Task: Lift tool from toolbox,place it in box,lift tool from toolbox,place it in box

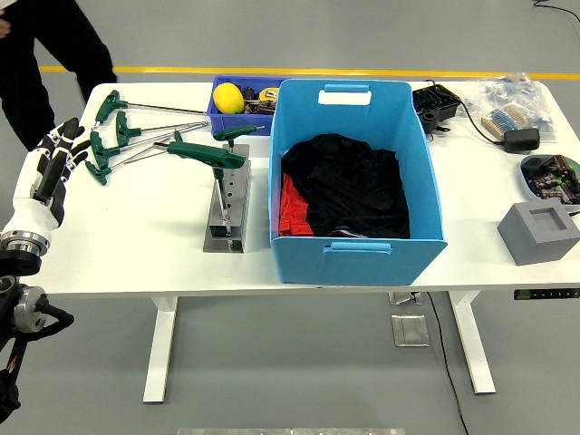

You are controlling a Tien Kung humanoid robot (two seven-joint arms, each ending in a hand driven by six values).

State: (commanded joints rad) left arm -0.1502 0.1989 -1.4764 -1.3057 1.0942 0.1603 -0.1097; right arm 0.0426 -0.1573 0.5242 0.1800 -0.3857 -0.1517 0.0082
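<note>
On white table (471, 245): blue box (358, 181), T-handle tools (136, 136); grey floor.

- A workshop or robotics lab, not a home.
- Smooth grey floor (299, 36) marked with a yellow safety line (362, 72).
- White height-adjustable surface (136, 245) carrying green T-handle wrenches (127, 136), a metal tool stand (227, 213) and a blue parts bin (237, 113).
- Cables and electronics (507, 113) lie at the far right.
</note>
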